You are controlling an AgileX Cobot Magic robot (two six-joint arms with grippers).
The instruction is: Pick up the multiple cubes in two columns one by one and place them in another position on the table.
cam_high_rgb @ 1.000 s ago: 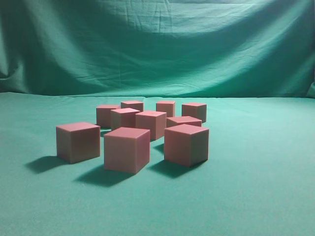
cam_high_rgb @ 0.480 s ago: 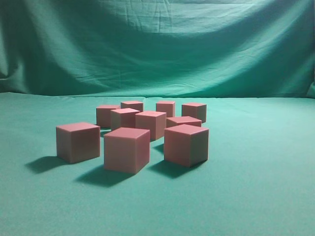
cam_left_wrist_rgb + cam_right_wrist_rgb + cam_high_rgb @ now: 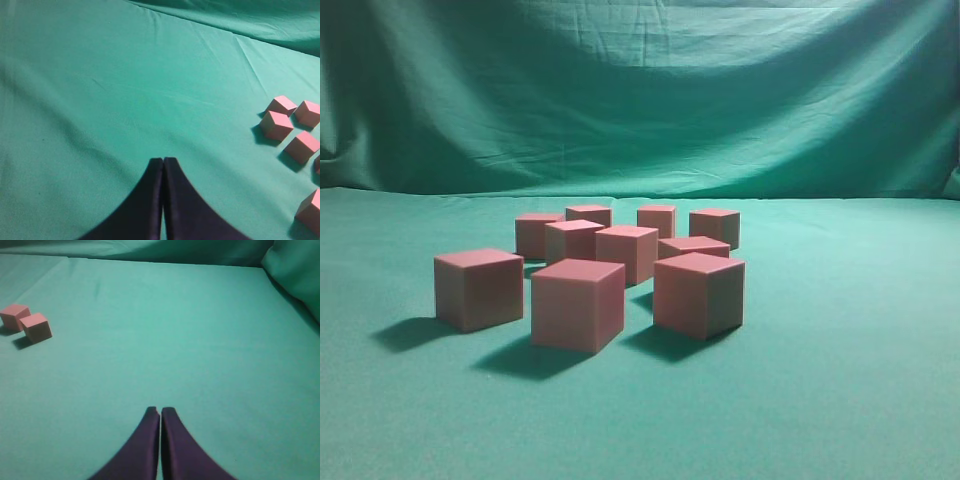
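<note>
Ten cubes (image 3: pixel 620 265) sit bunched mid-table (image 3: pixel 840 400), none visibly moved; left gripper (image 3: pixel 163 161) and right gripper (image 3: pixel 160 411) hang pinched closed, empty, well off them; all picking left.

No legible text or markings.

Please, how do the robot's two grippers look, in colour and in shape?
The left gripper has two smooth, very dark, almost black fingers that curve and narrow to thin tips. The right gripper has the same shape and looks dark purple. No cables or markings show.
</note>
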